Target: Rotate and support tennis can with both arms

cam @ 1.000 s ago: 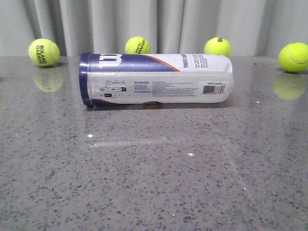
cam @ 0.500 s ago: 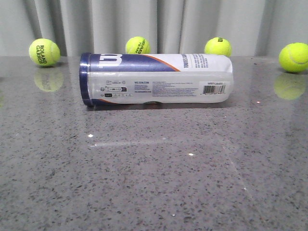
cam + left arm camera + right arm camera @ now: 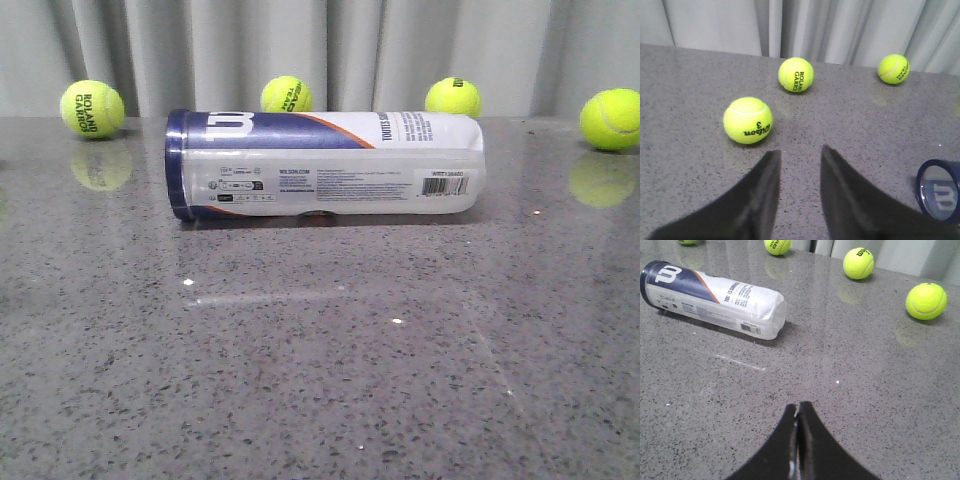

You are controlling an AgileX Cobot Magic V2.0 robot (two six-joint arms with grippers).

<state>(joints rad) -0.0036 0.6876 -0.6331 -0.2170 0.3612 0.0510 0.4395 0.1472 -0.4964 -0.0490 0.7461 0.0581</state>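
The tennis can point(image 3: 325, 165) lies on its side across the grey table, navy lid end to the left, barcode near the right end. It also shows in the right wrist view point(image 3: 715, 299), and its navy lid end shows in the left wrist view point(image 3: 940, 190). My left gripper point(image 3: 800, 152) is open and empty over bare table, apart from the can's lid end. My right gripper point(image 3: 798, 407) is shut and empty, well short of the can's clear base end. Neither gripper shows in the front view.
Yellow-green tennis balls stand along the back by the curtain point(image 3: 91, 108) point(image 3: 286, 94) point(image 3: 452, 97) point(image 3: 610, 119). A Wilson ball point(image 3: 748, 120) lies just beyond my left fingertips. The grey speckled table point(image 3: 320, 360) stretches in front of the can.
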